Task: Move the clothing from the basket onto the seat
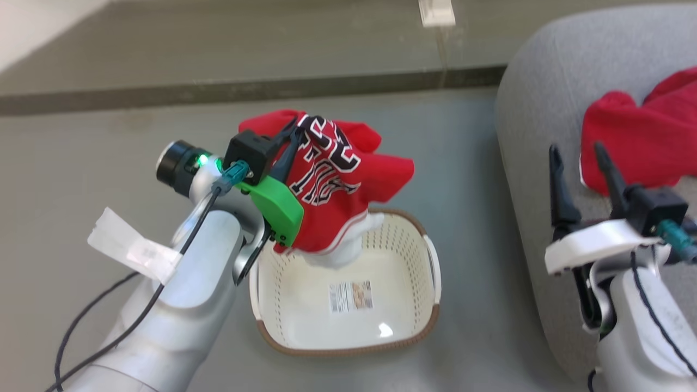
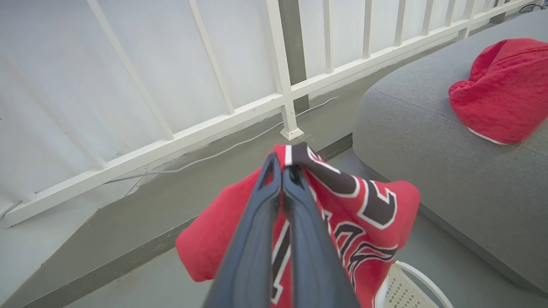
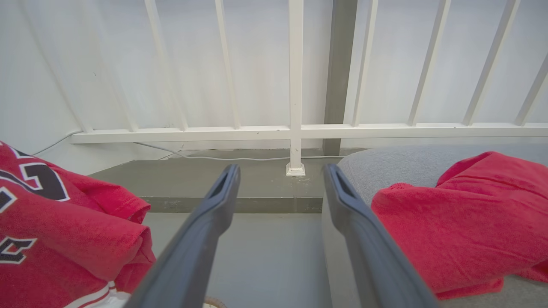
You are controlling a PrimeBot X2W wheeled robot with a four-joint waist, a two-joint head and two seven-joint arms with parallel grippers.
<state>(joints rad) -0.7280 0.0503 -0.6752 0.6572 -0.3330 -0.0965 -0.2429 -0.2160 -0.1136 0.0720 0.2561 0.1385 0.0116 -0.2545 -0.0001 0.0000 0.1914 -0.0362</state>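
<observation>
My left gripper (image 1: 291,136) is shut on the red jersey (image 1: 337,190) with the black "23", holding it in the air above the back of the cream basket (image 1: 430,261). Its lower hem hangs just over the basket's rim. In the left wrist view the fingers (image 2: 274,201) pinch the jersey (image 2: 368,214) at its top fold. The plain red garment (image 1: 642,136) lies on the grey seat (image 1: 544,92) at the right. My right gripper (image 1: 580,158) stands open at the seat's near edge, close to that garment (image 3: 462,218), holding nothing.
The basket's inside shows only the sticker (image 1: 351,296) on its base. A white railing (image 2: 282,94) with a post foot and a thin cable runs along the wall behind. Grey floor with a dark strip lies between basket and railing.
</observation>
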